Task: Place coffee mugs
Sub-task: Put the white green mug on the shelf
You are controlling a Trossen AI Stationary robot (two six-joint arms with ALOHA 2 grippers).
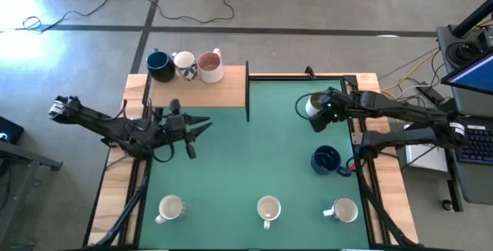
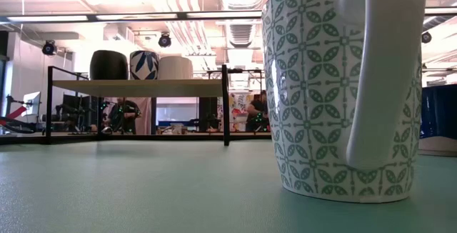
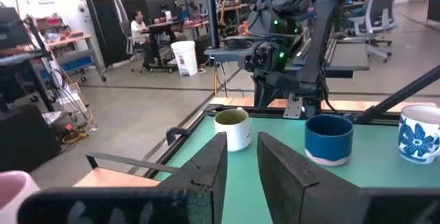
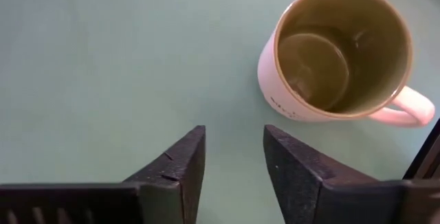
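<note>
A cream mug with an olive-green inside [image 4: 337,52] stands upright on the green mat at the far right [image 1: 310,106]. My right gripper [image 4: 234,138] hovers just beside it, slanting down, open and holding nothing [image 1: 322,118]. A dark blue mug [image 1: 326,159] stands nearer on the right. Three white mugs [image 1: 170,208] [image 1: 268,209] [image 1: 343,210] line the near edge. On the wooden shelf [image 1: 231,93] at the far left stand a dark blue mug [image 1: 159,66], a patterned mug [image 1: 185,65] and a pink mug [image 1: 209,67]. My left gripper [image 1: 206,124] is level in front of the shelf, open and empty [image 3: 240,145].
A black upright post [image 1: 247,89] ends the shelf toward the mat's middle. In the low view the green-patterned mug [image 2: 335,83] fills the foreground. The mat's middle [image 1: 254,151] holds no objects. Cables and equipment stand beyond the table's right edge.
</note>
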